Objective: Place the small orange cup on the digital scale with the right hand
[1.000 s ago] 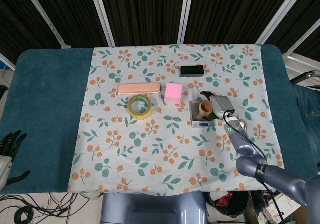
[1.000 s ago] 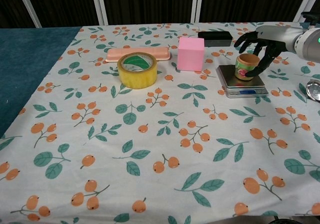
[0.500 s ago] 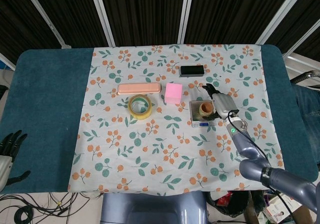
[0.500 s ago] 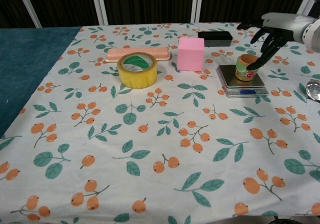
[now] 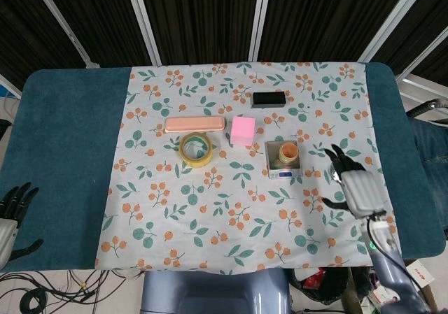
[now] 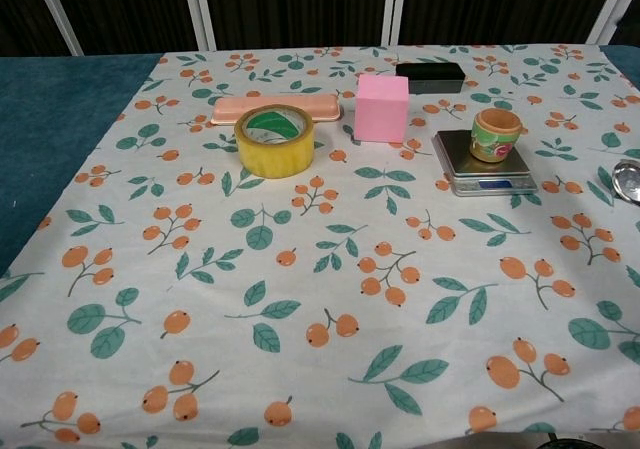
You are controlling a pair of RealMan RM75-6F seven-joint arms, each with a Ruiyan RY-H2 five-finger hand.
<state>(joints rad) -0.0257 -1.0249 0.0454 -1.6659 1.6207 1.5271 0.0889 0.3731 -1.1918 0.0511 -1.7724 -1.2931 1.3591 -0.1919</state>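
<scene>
The small orange cup (image 5: 288,152) (image 6: 496,135) stands upright on the digital scale (image 5: 274,165) (image 6: 468,174), right of the table's middle. My right hand (image 5: 353,182) hovers to the right of the scale and nearer the front edge, well apart from the cup, its fingers spread and nothing in it. It is out of the chest view. My left hand (image 5: 12,210) hangs off the table's left front corner, fingers apart and holding nothing.
A yellow tape roll (image 5: 196,149) (image 6: 275,140), a pink block (image 5: 243,130) (image 6: 382,107), a flat salmon case (image 5: 194,124) (image 6: 274,107) and a black box (image 5: 268,98) (image 6: 430,72) lie left of and behind the scale. A shiny round object (image 6: 629,181) shows at the right edge.
My right hand has let go of the cup and drawn back to the right and toward the front edge. The cup stays on the scale. The left hand is unmoved.
</scene>
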